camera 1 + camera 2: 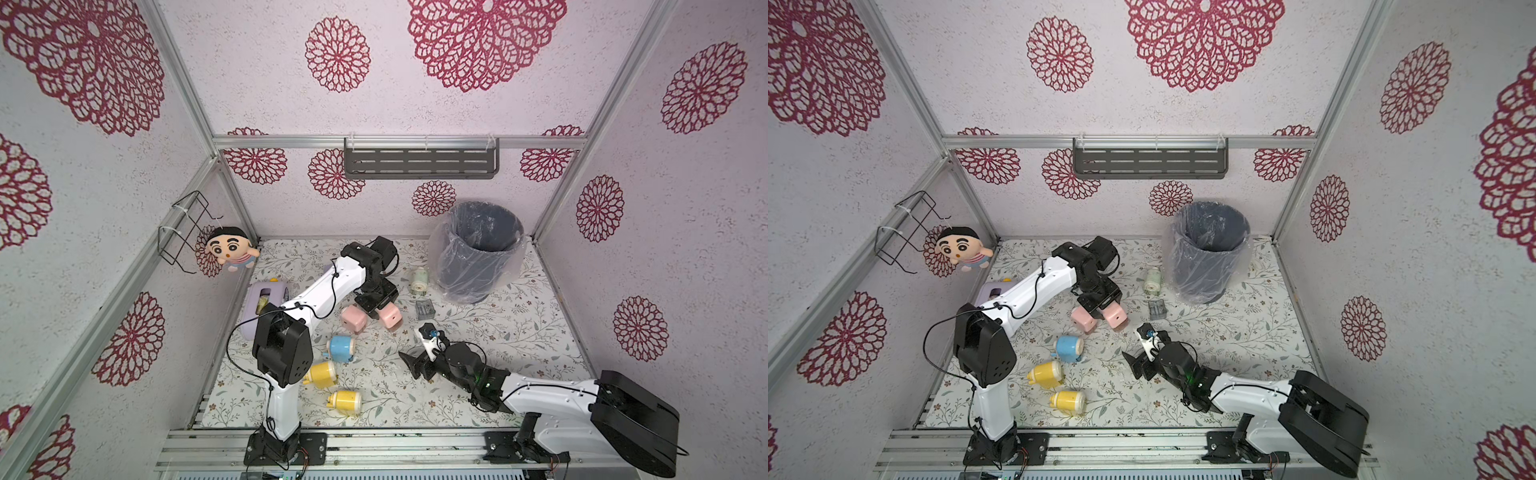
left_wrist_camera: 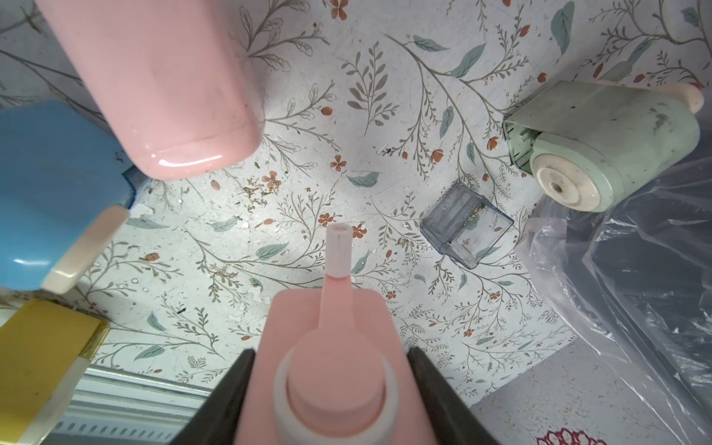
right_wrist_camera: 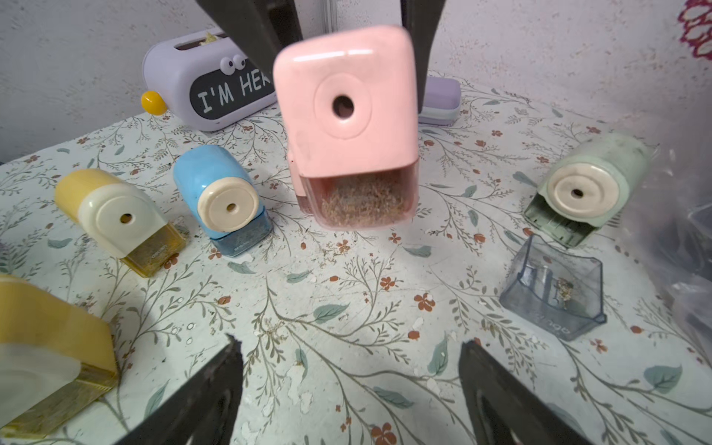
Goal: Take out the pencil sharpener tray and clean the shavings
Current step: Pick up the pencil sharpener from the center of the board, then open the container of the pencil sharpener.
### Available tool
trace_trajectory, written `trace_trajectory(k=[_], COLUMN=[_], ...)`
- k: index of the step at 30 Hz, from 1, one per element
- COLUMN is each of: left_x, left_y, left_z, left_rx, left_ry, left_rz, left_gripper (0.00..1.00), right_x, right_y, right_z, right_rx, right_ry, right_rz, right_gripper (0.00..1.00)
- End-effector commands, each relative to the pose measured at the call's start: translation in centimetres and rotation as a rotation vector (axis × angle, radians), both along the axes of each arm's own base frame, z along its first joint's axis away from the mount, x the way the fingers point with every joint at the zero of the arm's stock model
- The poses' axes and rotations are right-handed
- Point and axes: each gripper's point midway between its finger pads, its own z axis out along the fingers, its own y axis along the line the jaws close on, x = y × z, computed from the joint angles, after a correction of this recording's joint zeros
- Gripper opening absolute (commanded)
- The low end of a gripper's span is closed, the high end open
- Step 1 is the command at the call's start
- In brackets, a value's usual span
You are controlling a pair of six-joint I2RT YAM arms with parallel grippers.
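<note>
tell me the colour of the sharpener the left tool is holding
The sharpener in the left tool is pink; the right wrist view shows it best.

Top views: camera head high at the near edge, above the arm bases, tilted down toward the back wall. Far off and wide. Both top views take in the whole table (image 1: 519, 340) (image 1: 1233, 340) and both arms, with the framing shifted slightly sideways.

Left wrist: behind the left gripper (image 2: 331, 352), looking down its fingers at the tabletop, close (the clamped pink sharpener (image 2: 331, 389) fills the foreground).

Right wrist: behind the right gripper (image 3: 348, 341), low, nearly level across the table toward the purple box (image 3: 215, 88) by the robot's left wall.

Shared by both wrist views: pink sharpener (image 3: 346, 115), clear tray (image 2: 466, 227) (image 3: 554, 296), green sharpener (image 2: 608, 154) (image 3: 585, 185).
</note>
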Motion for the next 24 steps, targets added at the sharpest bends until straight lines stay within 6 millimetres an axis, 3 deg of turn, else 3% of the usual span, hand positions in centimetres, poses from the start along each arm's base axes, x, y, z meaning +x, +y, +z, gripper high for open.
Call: trace_trajectory(k=[1, 10, 17, 24], left_x=[-0.9, -1.4, -1.7, -1.8], left_y=[-0.2, -0.2, 0.1, 0.1], left_z=[0.4, 0.2, 0.0, -0.2], left_rx=[-0.022, -0.023, -0.015, -0.007], left_ry=[0.019, 0.015, 0.022, 0.028], left_rz=[0.010, 0.024, 0.030, 0.030], left_gripper=[0.20, 0.20, 0.20, 0.19], right_x=[1.6, 2.9, 3.3, 3.4], right_y=[1.3, 3.2, 4.4, 4.9], right_z=[3.2, 2.4, 1.6, 2.2], right_rx=[0.038, -0.003, -0.001, 0.024], right_ry=[-0.115, -0.115, -0.099, -0.109], right_rz=[-0.019, -0.020, -0.006, 0.003], right_gripper=[0.89, 0.78, 0.78, 0.72])
